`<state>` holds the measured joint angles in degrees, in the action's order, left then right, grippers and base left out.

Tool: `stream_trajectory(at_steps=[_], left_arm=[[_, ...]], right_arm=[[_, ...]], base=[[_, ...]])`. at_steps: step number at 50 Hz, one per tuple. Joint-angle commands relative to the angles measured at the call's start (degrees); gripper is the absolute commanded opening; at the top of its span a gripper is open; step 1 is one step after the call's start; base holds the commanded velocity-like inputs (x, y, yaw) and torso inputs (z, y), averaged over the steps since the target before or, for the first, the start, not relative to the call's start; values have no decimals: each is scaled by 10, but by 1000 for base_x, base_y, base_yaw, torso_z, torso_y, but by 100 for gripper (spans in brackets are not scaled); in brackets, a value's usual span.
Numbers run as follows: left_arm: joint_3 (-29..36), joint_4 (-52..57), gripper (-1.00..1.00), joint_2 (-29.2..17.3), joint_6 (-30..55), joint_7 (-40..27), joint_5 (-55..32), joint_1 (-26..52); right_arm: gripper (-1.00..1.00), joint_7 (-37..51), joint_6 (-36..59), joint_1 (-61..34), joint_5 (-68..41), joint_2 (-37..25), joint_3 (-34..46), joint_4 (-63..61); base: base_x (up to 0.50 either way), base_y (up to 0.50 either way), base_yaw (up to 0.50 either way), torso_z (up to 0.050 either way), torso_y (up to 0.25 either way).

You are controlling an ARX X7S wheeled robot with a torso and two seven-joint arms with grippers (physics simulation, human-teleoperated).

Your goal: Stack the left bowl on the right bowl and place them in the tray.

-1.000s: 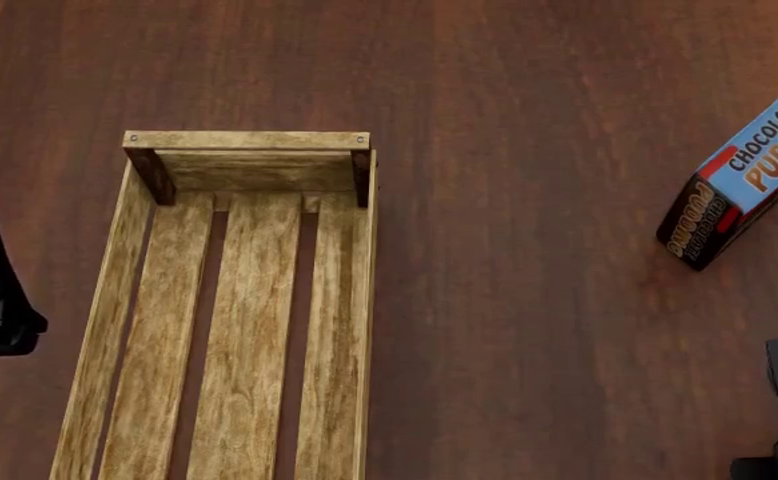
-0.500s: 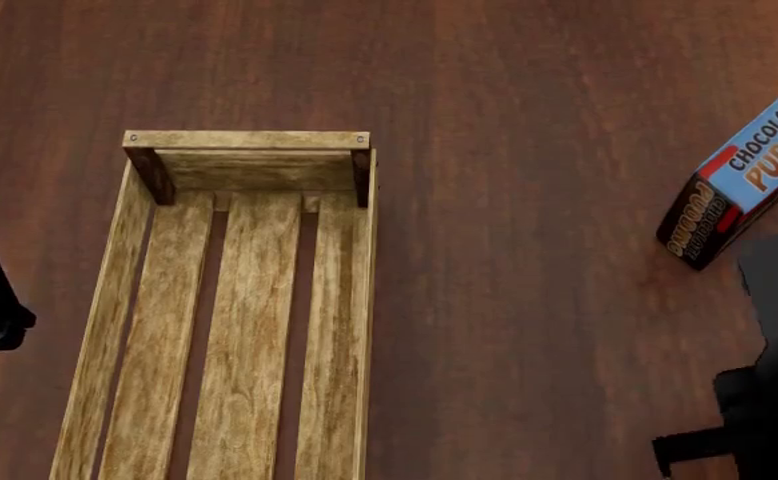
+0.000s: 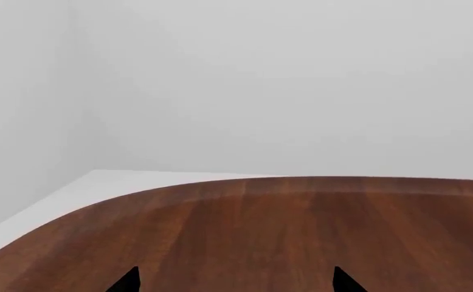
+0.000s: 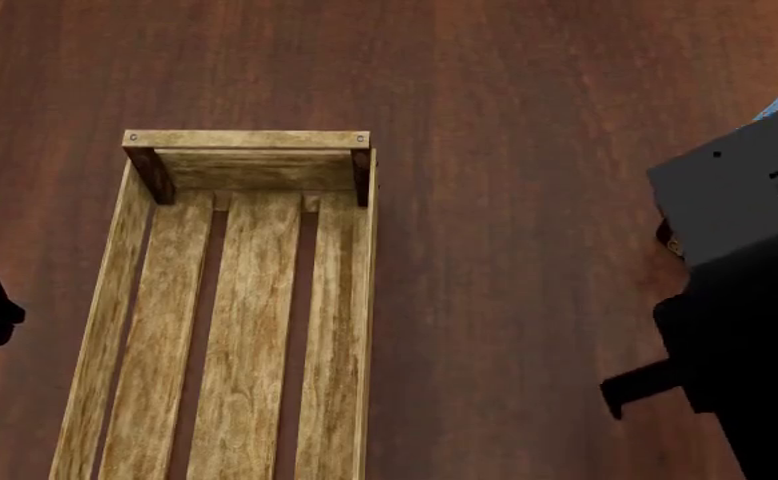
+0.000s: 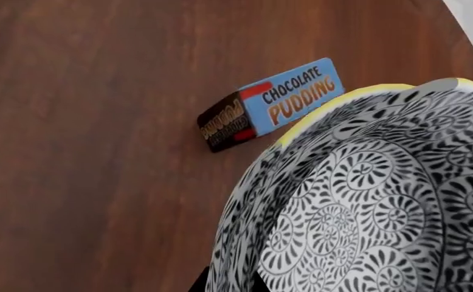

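Dark wooden table, right arm beside tray.

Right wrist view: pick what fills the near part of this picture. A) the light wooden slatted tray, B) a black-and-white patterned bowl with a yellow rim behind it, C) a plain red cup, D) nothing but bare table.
B: the black-and-white swirl-patterned bowl fills the near part, a yellow rim edging behind it, with the blue chocolate pudding box lying beyond on the dark wooden table.
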<state>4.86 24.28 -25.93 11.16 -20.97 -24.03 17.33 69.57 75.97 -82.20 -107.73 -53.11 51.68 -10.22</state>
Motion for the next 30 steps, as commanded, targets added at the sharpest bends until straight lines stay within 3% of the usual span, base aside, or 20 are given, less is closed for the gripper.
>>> stream_trajectory(at_steps=[1, 30], left_arm=[[-1, 1, 100, -1, 0, -1, -3, 0], [-6, 9, 100, -7, 5, -7, -12, -1]], right_arm=[[-100, 22, 32, -48, 9, 36, 14, 8], [-100, -62, 57, -101, 82, 139, 52, 49]], base=[[0, 0, 0, 0, 0], [0, 0, 0, 0, 1]])
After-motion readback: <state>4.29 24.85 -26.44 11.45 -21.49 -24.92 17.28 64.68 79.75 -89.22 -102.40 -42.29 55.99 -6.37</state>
